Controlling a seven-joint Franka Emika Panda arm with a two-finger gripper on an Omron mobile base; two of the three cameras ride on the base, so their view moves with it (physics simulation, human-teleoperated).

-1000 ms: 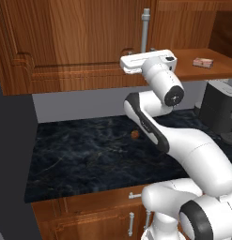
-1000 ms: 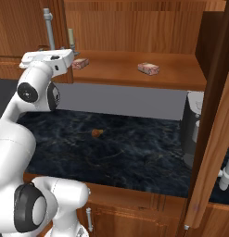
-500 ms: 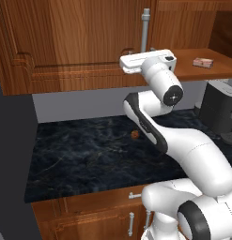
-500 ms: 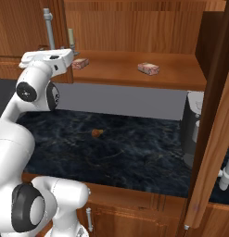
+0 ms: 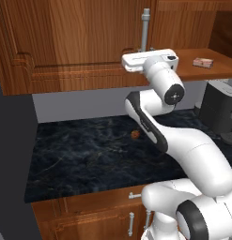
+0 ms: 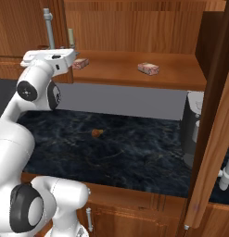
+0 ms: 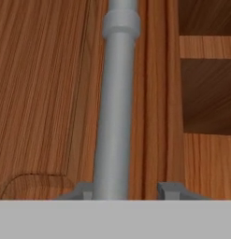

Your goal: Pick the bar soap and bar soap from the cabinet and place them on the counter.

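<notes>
While the arm sits almost where it was a second ago, the one real change is at the tool (image 7: 126,190): its jaws stood wide then and are now drawn in around the long silver handle (image 7: 114,116) of the cabinet's left-hand door (image 5: 65,37). In the hand view the bar runs straight up between the two dark tips. The left tip lies against it, and the right tip looks a little off it, so I judge this a grip just taken and not yet loaded.

Both soaps lie on the wooden shelf (image 6: 181,78) inside the cabinet. One bar soap (image 6: 148,68) rests out in the open part of the shelf, well clear of the arm. The other bar soap (image 6: 80,63) sits at the shelf's left end, just beside the white hand and close to the edge of the door that is held. The right-hand door (image 6: 218,115) is swung open. The black bench (image 5: 89,154) below carries a small brown lump (image 5: 135,134), and no soap is on it yet.

For the task, this means the work is at the opening stage, not the picking stage. With the handle caught, the likely next move is to pull the left door outward, which would free the nearer soap. If the grip is uneven, the bar could slip as the pull begins.
</notes>
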